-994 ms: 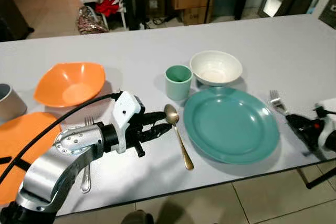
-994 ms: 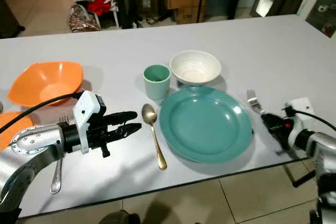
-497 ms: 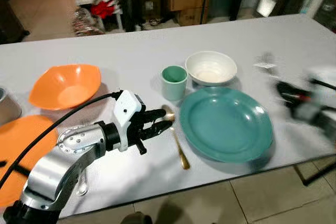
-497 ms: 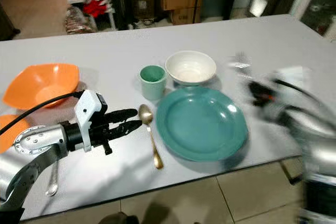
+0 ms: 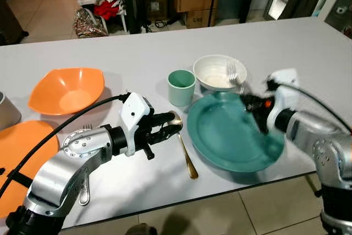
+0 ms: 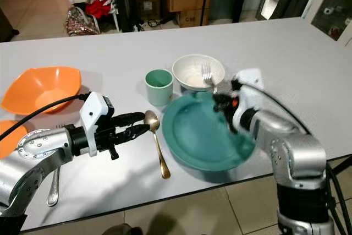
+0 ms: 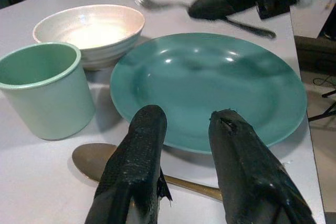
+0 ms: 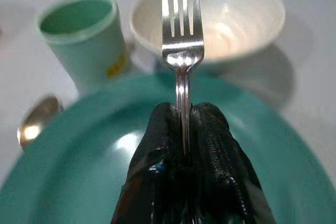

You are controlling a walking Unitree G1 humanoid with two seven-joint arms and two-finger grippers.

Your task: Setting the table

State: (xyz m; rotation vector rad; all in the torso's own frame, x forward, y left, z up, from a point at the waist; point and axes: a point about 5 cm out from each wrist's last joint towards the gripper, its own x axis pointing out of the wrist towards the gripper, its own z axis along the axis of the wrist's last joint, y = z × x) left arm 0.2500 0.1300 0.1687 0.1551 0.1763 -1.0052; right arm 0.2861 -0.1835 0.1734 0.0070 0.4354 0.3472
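**Fork above the teal plate**

The fork (image 8: 182, 35) is being held in the air above the teal plate (image 5: 234, 136), its tines pointing toward the white bowl (image 5: 215, 70). The right gripper (image 8: 185, 124) is pinching the fork's handle between its two pressed fingers. The left gripper (image 7: 184, 124) is hovering low over the gold spoon (image 5: 185, 147) with its fingers spread apart (the spoon is lying just beside the plate's left edge). The green cup (image 5: 182, 86) is standing near the bowl. Further left on the grey table (image 5: 137, 53), an orange bowl (image 5: 67, 89) is resting, and a second fork (image 6: 53, 185) is lying near the table edge.
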